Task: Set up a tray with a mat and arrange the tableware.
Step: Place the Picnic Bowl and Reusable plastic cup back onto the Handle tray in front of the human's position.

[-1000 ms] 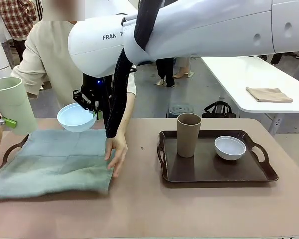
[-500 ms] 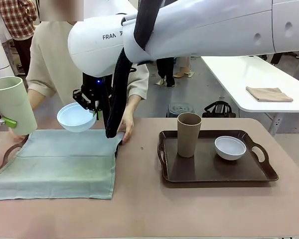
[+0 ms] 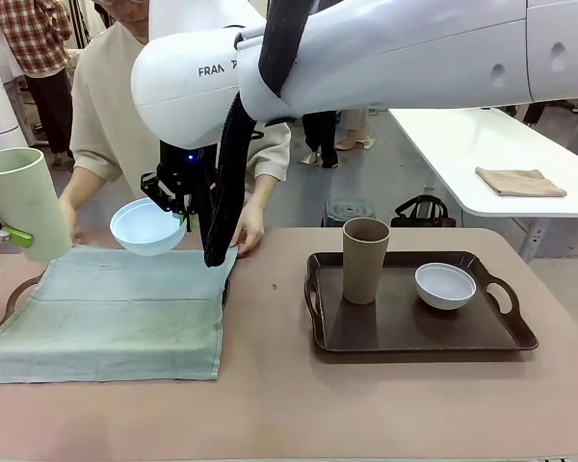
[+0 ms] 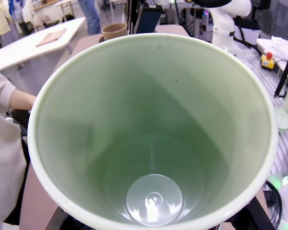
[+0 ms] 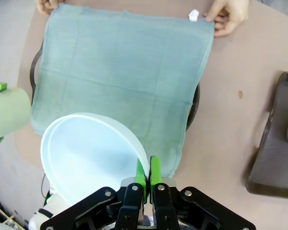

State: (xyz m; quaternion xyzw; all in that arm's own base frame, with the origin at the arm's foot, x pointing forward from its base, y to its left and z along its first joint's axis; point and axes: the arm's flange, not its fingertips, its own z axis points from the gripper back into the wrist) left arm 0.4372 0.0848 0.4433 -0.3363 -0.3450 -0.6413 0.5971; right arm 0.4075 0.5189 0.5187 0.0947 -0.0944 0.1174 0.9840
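Flattening over the last second, the green mat [image 3: 116, 313] now lies smooth across the left-hand tray [image 3: 21, 287], of which little more than a handle peeps out; a moment ago its near edge was rumpled and a hand pressed on it. The person's hands have since gone to the far corners: one hand [image 3: 249, 231] pinches the corner nearer the middle of the desk [image 3: 366, 404], and the other hand [image 3: 67, 217] is at the opposite corner, partly behind the pale green cup [image 3: 21, 202].

Neither arm has shifted meanwhile. The right gripper [image 3: 178, 207] hangs above the mat's far edge, its green pads clamped on the rim of the light blue bowl [image 3: 146, 227], which tilts in the air clear of the cloth. The left gripper [image 3: 0, 231] holds the pale green cup tilted, off the desk beside the tray's left end, a green pad pressed to its lower side.

The brown cup [image 3: 364, 260] and the white bowl [image 3: 444, 285] stand apart on the second tray [image 3: 405, 327].

With the mat settled, the lining step looks done, so setting bowl and cup down on it seems next, once the person's hands draw clear
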